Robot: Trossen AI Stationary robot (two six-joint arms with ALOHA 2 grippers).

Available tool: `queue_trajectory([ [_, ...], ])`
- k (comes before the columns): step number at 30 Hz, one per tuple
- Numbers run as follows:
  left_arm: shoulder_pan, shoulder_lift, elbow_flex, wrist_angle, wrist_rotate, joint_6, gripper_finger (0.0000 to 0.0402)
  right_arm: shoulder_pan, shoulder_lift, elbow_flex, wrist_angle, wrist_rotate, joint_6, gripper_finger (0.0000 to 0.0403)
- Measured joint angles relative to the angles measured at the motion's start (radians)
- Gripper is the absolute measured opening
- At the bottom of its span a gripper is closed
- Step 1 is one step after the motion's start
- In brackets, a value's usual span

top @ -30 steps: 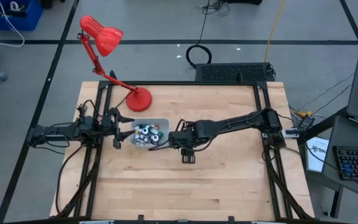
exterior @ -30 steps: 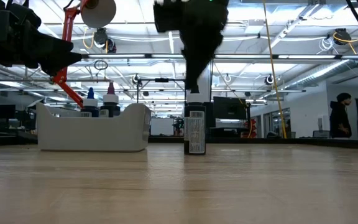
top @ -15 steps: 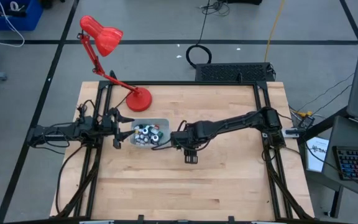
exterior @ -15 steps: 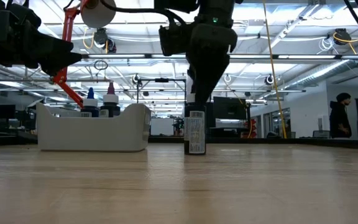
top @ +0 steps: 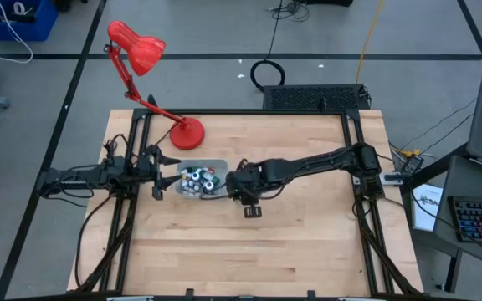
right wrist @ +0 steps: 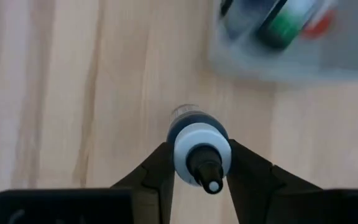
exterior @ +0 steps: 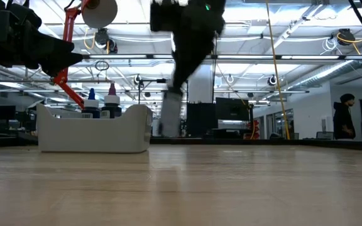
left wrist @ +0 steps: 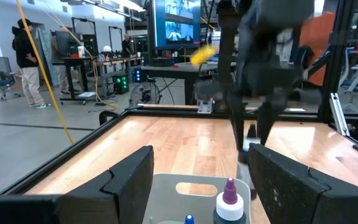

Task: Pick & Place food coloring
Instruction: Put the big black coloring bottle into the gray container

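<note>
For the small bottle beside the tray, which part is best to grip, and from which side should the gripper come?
Grip the bottle at its round white collar, under the dark nozzle, coming straight down from above. The right gripper already has a finger on each side there, beside the tray.

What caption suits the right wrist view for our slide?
Right gripper clamps a white-capped food coloring bottle above the wooden table, beside the tray.
</note>
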Motion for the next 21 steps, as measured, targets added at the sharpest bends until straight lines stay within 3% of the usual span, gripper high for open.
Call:
queue_trajectory([
  [8,0.000,0.000,0.000,0.000,0.000,0.000,0.0257,-0.031,-0.001,0.273,-0.101,0.127,-0.129,0.0106],
  [13,0.000,0.000,0.000,0.000,0.000,0.000,0.0257,-0.099,0.010,0.365,-0.076,0.072,-0.184,0.0106],
  [21,0.000,0.000,0.000,0.000,0.000,0.000,0.0257,-0.173,0.121,0.366,0.020,-0.054,-0.272,0.0106],
])
